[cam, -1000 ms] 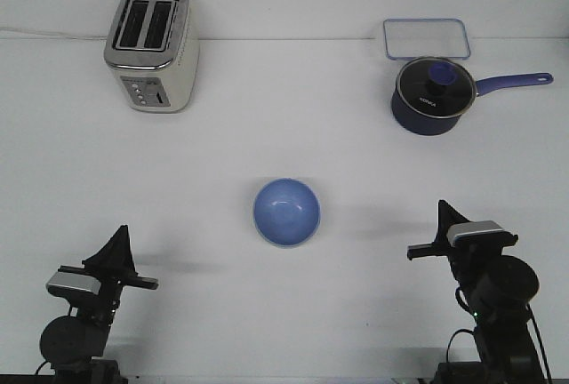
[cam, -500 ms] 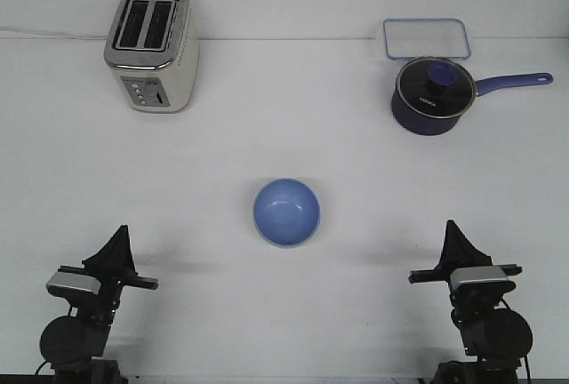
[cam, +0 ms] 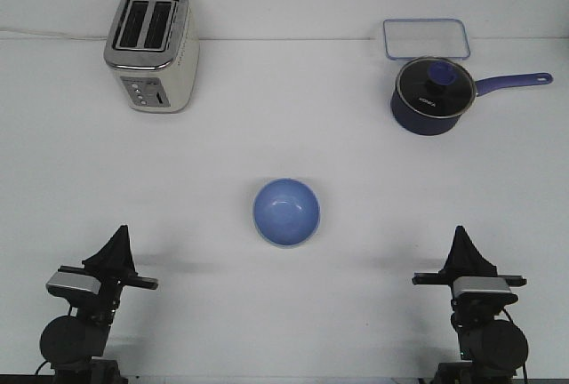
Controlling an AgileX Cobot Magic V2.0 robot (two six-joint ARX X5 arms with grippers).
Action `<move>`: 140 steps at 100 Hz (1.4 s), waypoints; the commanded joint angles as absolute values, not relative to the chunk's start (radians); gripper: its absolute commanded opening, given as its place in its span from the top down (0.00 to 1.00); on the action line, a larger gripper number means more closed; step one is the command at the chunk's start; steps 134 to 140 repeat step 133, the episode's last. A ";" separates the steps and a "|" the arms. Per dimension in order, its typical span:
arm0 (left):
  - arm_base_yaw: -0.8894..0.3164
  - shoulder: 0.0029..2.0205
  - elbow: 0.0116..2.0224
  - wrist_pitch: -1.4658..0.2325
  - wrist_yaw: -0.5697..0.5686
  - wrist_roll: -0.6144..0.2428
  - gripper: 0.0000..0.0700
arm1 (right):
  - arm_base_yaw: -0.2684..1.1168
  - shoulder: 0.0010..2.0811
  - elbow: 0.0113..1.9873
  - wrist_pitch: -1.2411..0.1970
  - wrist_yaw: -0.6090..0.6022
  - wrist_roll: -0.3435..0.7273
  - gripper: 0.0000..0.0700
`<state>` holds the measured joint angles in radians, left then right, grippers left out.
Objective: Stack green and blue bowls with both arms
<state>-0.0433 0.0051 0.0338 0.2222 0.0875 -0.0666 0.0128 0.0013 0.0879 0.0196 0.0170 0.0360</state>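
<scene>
The blue bowl sits upright in the middle of the table, nothing touching it. The green bowl is not in view; I cannot tell whether it lies under the blue one. My left gripper is held well above the table at the near left, well apart from the bowl, its fingers drawn together to a point and holding nothing. At the near right my right gripper stands in the same way, shut and empty, about as far from the bowl on the other side.
A silver toaster stands at the far left. At the far right sits a dark blue lidded saucepan with its handle pointing right, and a clear flat container lies just behind it.
The right arm has drawn back toward the near edge and a little to the right, settling lower. The left arm and the blue bowl have not moved.
</scene>
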 commanded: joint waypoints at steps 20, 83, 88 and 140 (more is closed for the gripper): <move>-0.042 0.003 0.014 0.233 0.088 -0.065 0.99 | 0.012 0.001 0.035 0.042 0.015 0.057 1.00; -0.042 0.003 0.014 0.233 0.088 -0.065 0.99 | 0.012 0.001 0.012 0.070 0.016 0.056 1.00; -0.042 0.003 0.014 0.233 0.088 -0.065 0.99 | 0.012 0.001 0.012 0.070 0.016 0.056 1.00; -0.042 0.003 0.014 0.233 0.088 -0.065 0.99 | 0.012 0.001 0.012 0.070 0.016 0.056 1.00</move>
